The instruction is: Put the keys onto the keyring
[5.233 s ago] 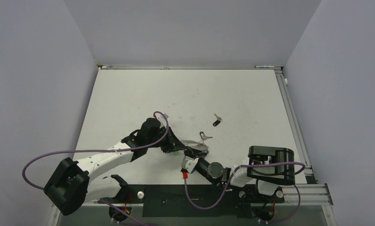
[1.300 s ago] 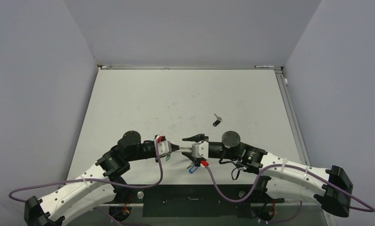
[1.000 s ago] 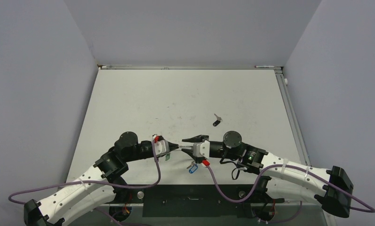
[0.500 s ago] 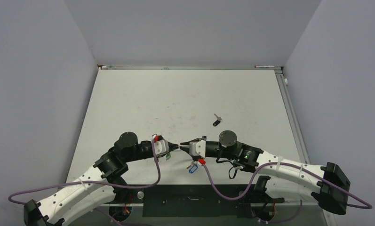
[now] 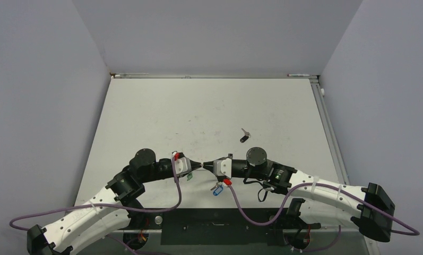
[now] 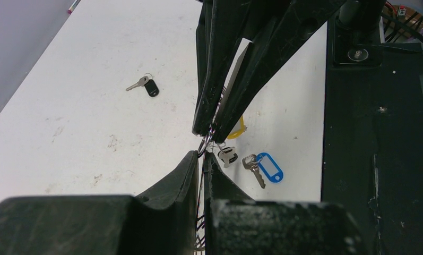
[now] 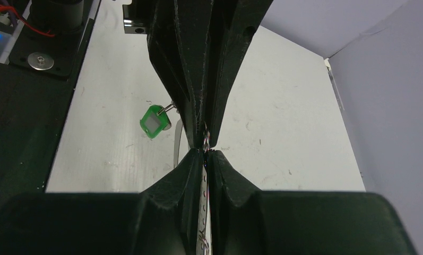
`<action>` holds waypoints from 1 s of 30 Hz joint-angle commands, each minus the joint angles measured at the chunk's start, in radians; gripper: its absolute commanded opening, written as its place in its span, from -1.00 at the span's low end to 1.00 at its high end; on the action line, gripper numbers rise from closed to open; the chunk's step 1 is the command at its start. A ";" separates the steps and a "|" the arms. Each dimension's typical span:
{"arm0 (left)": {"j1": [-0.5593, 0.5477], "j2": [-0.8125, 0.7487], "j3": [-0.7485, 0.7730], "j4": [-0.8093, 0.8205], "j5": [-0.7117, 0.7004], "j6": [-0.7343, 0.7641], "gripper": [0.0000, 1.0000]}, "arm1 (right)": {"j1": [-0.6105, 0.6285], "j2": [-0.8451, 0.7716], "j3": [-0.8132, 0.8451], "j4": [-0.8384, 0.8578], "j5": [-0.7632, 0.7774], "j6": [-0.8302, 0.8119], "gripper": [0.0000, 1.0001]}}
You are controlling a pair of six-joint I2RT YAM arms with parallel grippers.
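Observation:
My left gripper (image 5: 200, 165) and right gripper (image 5: 213, 164) meet tip to tip above the near middle of the table. In the left wrist view my left gripper (image 6: 201, 158) is shut on the thin wire of the keyring (image 6: 200, 186). The right fingers (image 6: 212, 114) come in from above. In the right wrist view my right gripper (image 7: 205, 154) is shut on a thin metal strip (image 7: 204, 202), apparently the same ring. A blue-tag key (image 6: 267, 167), a silver key (image 6: 227, 155), a yellow tag (image 6: 236, 129) and a green tag (image 7: 155, 121) lie on the table below the tips. A black-headed key (image 5: 244, 137) lies alone on the table.
The white table (image 5: 209, 106) has grey walls on three sides. A black base plate (image 5: 214, 226) runs along the near edge between the arm bases. Purple cables (image 5: 177, 191) loop beside both wrists. An aluminium rail (image 5: 328, 127) lines the right edge.
My right gripper, open a second ago, has shut and moved slightly left to meet the left gripper's tip. The left arm has risen. The blue-tag key still lies on the table below.

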 commanded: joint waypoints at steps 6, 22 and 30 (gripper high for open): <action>-0.003 0.008 0.019 0.049 -0.050 0.041 -0.93 | 0.029 -0.073 0.052 0.006 -0.052 0.015 -0.89; -0.017 0.031 0.047 -0.031 -0.232 0.050 -0.79 | 0.043 -0.048 0.097 0.056 0.200 0.118 -0.89; -0.007 0.038 0.063 -0.025 -0.377 -0.012 -1.00 | 0.076 0.027 0.138 0.120 0.409 0.196 -0.90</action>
